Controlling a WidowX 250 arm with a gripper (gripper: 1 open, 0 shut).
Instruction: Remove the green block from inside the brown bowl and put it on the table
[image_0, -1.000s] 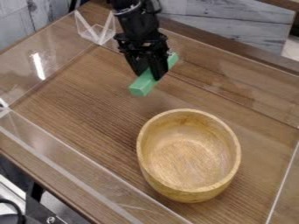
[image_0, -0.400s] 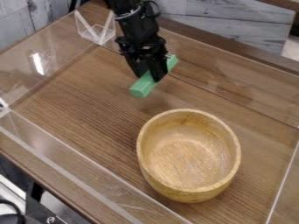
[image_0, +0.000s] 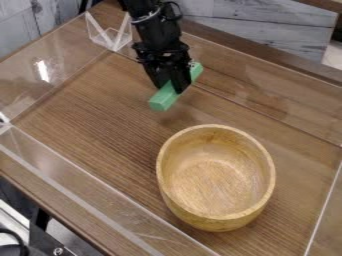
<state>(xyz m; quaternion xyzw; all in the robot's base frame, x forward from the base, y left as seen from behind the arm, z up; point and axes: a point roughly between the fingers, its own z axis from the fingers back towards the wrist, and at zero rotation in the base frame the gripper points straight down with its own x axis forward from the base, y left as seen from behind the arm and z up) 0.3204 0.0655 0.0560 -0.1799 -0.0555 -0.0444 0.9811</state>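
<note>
Brown wood-grain boards with darker streaks make up the table (image_0: 94, 120) you are working over, and clear acrylic walls (image_0: 40, 75) run along its edges, catching pale reflections. Take the brown bowl (image_0: 217, 177) as your landmark: it sits toward the near right of the tabletop, round, thick-rimmed, light wood with visible grain. Look inside it and you see only its own bare wooden bottom.

Up and to the left of the bowl, well clear of its rim, your gripper (image_0: 170, 84) points steeply down from the dark arm. Its jaws are clamped tight on the green block (image_0: 171, 90), pinching it across the middle so one end sticks out lower left and the other upper right, the bar lying tilted. The lower end of the block sits very close to the table; you cannot tell from this view whether it touches the wood.

Behind the bowl, past the far wall, a pale marbled surface shows. No brand, label or readable writing appears anywhere.
</note>
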